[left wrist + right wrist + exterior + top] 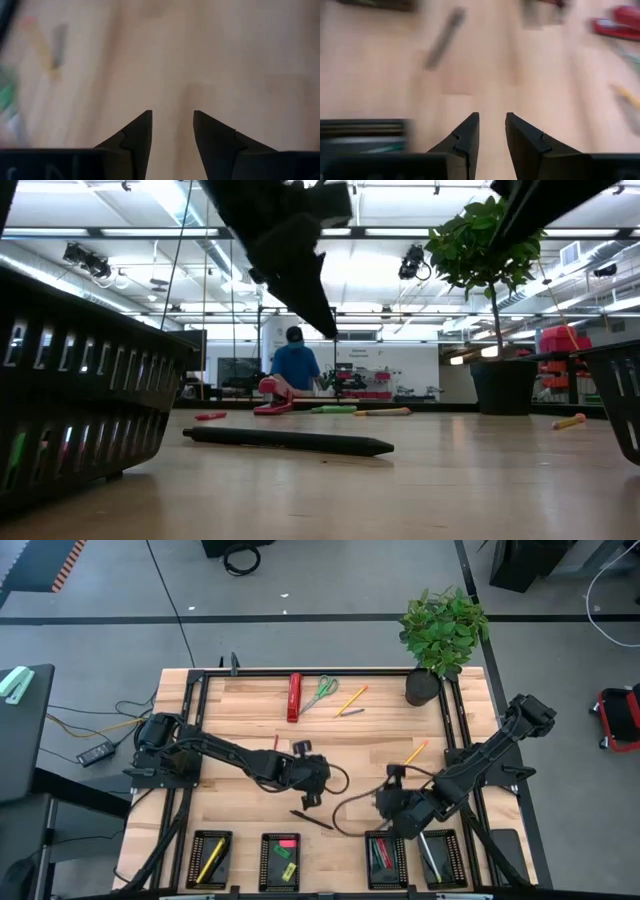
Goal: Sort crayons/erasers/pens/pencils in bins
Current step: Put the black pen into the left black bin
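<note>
Left arm: reaching from the table's left edge toward the centre, elbow bent, the left gripper (pixel 312 790) hanging over bare wood just above the black pen (pixel 312 819).
Left jaws: standing apart with a clear gap in the left wrist view, gripping nothing (pixel 172 131).
Right arm: angling in from the right edge, the right gripper (pixel 392 808) held raised just behind the 3rd bin (pixel 386 860).
Right jaws: showing a narrow gap in the right wrist view (pixel 492 131), holding nothing; only wood is showing between them.
Bins: 4 black trays sitting in a row along the near edge.
1st bin (pixel 210 858), far left: holding a yellow stick, probably a pen.
2nd bin (pixel 281 860): holding the pink eraser (pixel 288 843) and a green eraser (pixel 283 855); a yellowish piece is lying beside them, too small to identify.
3rd bin: holding red sticks, the crayons (pixel 380 855).
4th bin (pixel 440 858), far right: holding dark and pale slim sticks; type is unclear.
Loose items: the black pen is lying flat on the wood between the grippers and the bins, seen side-on in the low view (pixel 288 441); an orange pencil (pixel 415 752) is lying right of centre; 1 yellow pencil (pixel 352 699) is lying at the far side near the scissors (pixel 320 693) and the red bar tool (pixel 294 697).
Other: a potted plant (pixel 440 635) is standing at the far right corner.
</note>
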Controlling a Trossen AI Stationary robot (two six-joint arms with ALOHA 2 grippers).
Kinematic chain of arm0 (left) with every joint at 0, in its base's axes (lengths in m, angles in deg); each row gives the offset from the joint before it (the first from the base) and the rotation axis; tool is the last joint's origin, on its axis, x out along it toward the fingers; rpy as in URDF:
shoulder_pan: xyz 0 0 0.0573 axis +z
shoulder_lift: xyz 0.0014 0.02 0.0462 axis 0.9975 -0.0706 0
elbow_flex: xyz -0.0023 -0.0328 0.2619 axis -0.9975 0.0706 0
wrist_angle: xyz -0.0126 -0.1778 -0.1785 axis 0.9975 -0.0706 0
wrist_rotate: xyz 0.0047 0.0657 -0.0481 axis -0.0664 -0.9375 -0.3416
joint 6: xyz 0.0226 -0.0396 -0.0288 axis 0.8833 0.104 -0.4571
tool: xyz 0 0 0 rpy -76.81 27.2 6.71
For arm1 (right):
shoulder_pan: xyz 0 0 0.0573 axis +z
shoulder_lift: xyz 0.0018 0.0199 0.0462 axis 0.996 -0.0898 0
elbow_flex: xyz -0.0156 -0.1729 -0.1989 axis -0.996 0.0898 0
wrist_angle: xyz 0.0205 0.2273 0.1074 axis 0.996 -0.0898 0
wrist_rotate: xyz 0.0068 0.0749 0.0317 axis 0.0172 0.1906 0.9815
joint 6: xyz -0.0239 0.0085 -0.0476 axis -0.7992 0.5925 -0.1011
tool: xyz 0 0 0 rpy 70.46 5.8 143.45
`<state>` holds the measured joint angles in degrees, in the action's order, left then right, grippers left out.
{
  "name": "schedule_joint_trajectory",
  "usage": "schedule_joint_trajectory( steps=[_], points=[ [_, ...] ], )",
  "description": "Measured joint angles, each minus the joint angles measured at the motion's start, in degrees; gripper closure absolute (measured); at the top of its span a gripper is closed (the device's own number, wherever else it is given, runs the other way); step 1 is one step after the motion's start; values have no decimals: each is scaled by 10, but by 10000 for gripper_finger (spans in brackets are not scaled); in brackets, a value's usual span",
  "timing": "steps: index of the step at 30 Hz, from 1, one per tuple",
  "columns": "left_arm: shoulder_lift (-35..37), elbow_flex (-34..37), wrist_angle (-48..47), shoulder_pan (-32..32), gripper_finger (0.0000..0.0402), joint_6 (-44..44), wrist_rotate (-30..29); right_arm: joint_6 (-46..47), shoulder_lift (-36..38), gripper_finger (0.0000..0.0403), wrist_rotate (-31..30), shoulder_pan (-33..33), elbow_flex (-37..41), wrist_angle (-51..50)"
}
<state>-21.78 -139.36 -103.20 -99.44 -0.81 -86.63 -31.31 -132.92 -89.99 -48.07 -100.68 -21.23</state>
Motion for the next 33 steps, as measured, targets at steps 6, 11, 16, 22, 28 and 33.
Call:
schedule_joint_trajectory(
  steps=[6,11,16,22,28,33],
  points=[
    [0,0,16,-3,257,96,183,47,2,301,-64,-29,9,-56],
    [-17,0,18,-12,253,119,246,-4,1,301,-95,-33,28,-67],
    [-23,-7,15,-33,252,130,281,-62,3,301,-203,-62,29,-94],
    [-27,-67,-74,-39,256,98,287,-63,13,301,-236,-128,29,-93],
    [-66,-118,-145,-35,249,96,288,-15,18,301,-212,-168,29,-88],
    [-109,-155,-205,-33,254,112,288,10,19,301,-212,-189,29,-86]
  ],
)
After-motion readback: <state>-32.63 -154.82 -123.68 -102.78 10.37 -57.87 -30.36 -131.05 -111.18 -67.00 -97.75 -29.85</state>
